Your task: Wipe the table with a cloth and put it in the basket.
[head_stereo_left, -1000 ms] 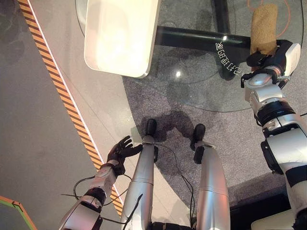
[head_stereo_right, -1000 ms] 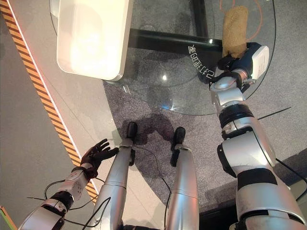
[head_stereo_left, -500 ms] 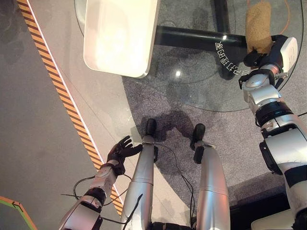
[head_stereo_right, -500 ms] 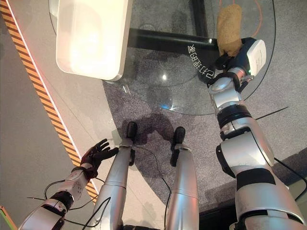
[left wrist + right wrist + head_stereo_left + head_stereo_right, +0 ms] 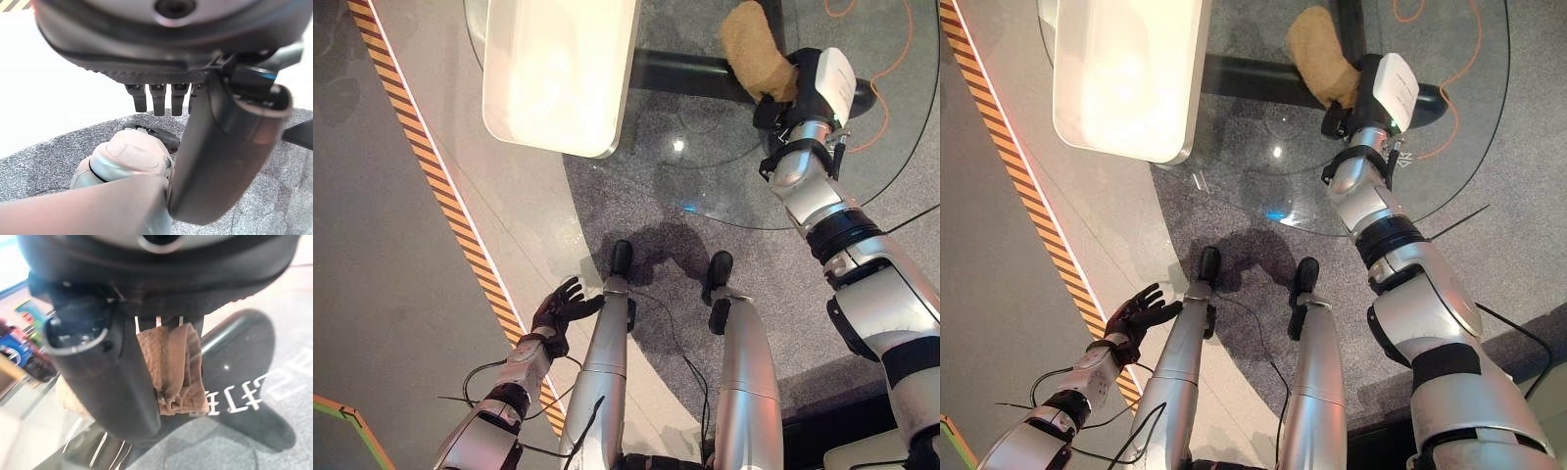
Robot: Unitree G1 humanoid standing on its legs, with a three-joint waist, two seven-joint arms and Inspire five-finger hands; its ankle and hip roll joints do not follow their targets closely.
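Clamping the tan cloth (image 5: 751, 47) in the right hand (image 5: 783, 93), cloth lying ahead of the fingers on the glass table (image 5: 705, 186); left hand (image 5: 560, 305) fingers spread.

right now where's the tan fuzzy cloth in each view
Left eye view: tan fuzzy cloth near the top, right of centre, on the round glass table, held by the right hand.
Right eye view: top centre.
Right wrist view: bunched at centre.
Left wrist view: not in it.
Shared landmark: white rectangular basket.
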